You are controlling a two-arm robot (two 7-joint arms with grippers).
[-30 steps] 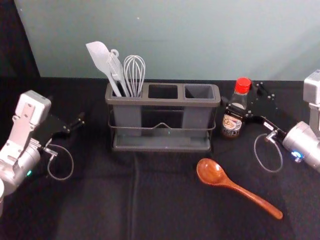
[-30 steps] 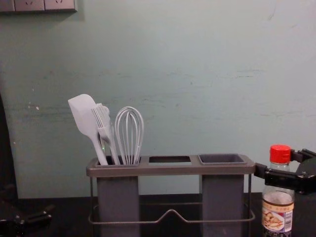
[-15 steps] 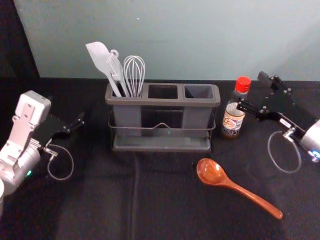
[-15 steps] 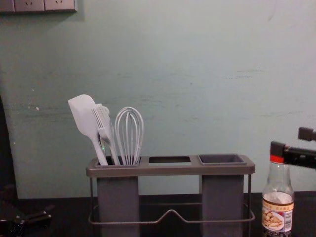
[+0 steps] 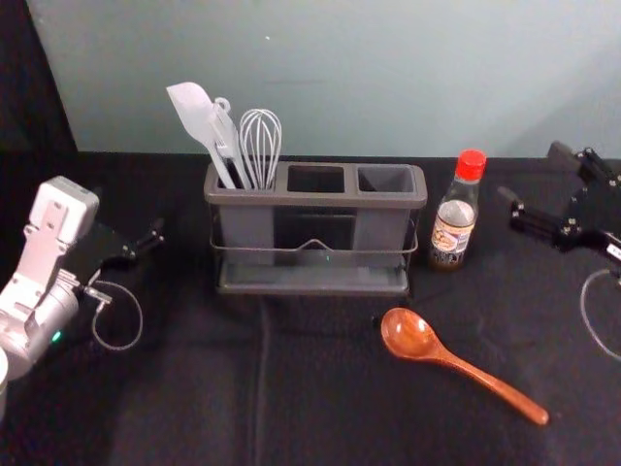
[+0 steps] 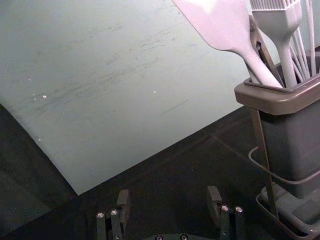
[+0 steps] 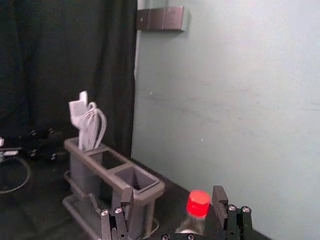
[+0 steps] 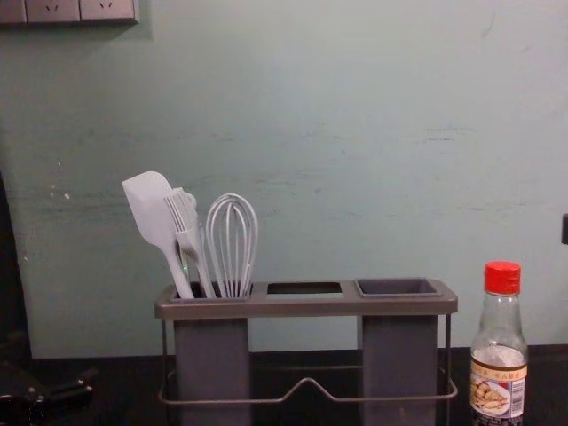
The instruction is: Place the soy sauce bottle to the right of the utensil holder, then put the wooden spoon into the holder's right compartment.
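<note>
At frame right, the right end effector (image 5: 531, 171) gaped empty near the soy sauce bottle (image 5: 453, 231), upright beside the holder (image 5: 314, 198); sweeping low toward the wooden spoon (image 5: 409, 335), lower right, might have toppled it. Frame left, the left end effector (image 6: 168, 194) sat open, empty.

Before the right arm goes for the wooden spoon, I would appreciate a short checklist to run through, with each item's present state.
1. Soy sauce bottle upright, to the right of the utensil holder: ok.
2. Right end effector open and clear of the bottle: ok, a gap shows between them.
3. Right end effector lined up with the wooden spoon: not ok, it is off to the bottle's right, while the spoon lies in front of the holder.
4. Right compartment free for the spoon: ok, no utensil stands in it.
5. Left end effector out of the way: ok, parked left of the holder.
6. Firmness of a grasp on the handle: cannot tell.
</note>
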